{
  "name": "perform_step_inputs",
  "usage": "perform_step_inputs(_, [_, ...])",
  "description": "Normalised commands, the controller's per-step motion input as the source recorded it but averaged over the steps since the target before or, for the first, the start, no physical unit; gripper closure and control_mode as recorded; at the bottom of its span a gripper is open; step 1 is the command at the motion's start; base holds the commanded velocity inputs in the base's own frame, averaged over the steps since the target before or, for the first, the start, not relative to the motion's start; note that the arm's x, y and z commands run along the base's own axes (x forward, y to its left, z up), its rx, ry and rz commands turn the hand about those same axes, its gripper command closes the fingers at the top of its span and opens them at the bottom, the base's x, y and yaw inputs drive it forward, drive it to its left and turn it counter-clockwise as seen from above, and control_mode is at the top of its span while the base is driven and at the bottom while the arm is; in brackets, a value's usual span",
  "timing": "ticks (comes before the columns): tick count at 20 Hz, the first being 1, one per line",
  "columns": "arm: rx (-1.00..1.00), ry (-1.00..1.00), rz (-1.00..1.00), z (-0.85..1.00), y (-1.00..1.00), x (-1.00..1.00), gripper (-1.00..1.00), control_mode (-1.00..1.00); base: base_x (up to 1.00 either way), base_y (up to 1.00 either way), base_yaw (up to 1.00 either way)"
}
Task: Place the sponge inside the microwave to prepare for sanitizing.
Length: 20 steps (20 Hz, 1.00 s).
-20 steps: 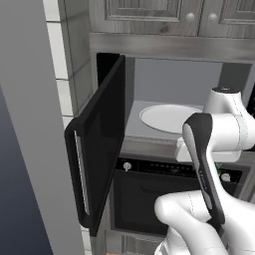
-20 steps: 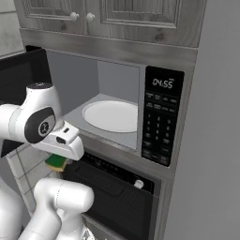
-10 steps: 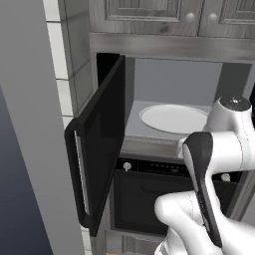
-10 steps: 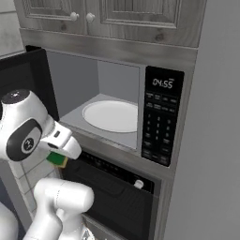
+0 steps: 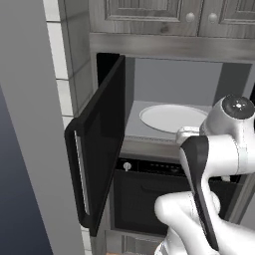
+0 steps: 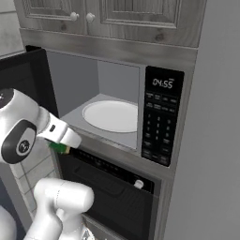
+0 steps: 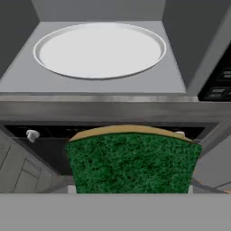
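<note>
Since a second ago the arm has swung down and out toward the left side of the right base view, so the big white elbow joint sits lower and nearer the camera, and the green bit under the hand sits a touch higher. Base hasn't budged, cabinets and oven line up the same.

So we're in the carry step: the gripper [image 6: 62, 146] is clamped on the sponge [image 7: 131, 162], you can see a green sliver poking out under the white hand in the right base view. Hand view shows it way better, the green scrubby face fills the lower middle with a tan edge along its top, so the fingers themselves are hidden behind it.

The microwave [image 6: 161, 117] has its door [image 5: 102, 144] swung wide open to the left, grey cavity exposed, pale turntable [image 7: 99, 49] sitting bare. The sponge is out in front of the opening and below the cavity floor, about level with the oven's control strip [image 7: 58, 131] and its little knob [image 7: 31, 134].

My guess for next: it needs to come up over the front lip [image 7: 99, 100], then push forward until the sponge is over the turntable, and only then let go. Lip clearance looks like the thing to watch
</note>
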Motion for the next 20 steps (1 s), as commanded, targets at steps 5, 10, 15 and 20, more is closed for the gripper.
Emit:
perform_step_inputs(5, [-0.01,-0.03,-0.07,0.27,-0.18,0.52,1.0,-1.0,0.0,0.0,0.0])
perform_step_inputs(10, [0.0,0.0,-0.06,0.1,-0.21,0.56,1.0,-1.0,0.0,0.0,0.0])
perform_step_inputs(15, [0.0,0.0,-0.03,-0.02,-0.15,0.69,1.0,-1.0,0.0,0.0,0.0])
perform_step_inputs(20, [0.0,0.0,0.0,-0.03,-0.14,0.81,1.0,-1.0,0.0,0.0,0.0])
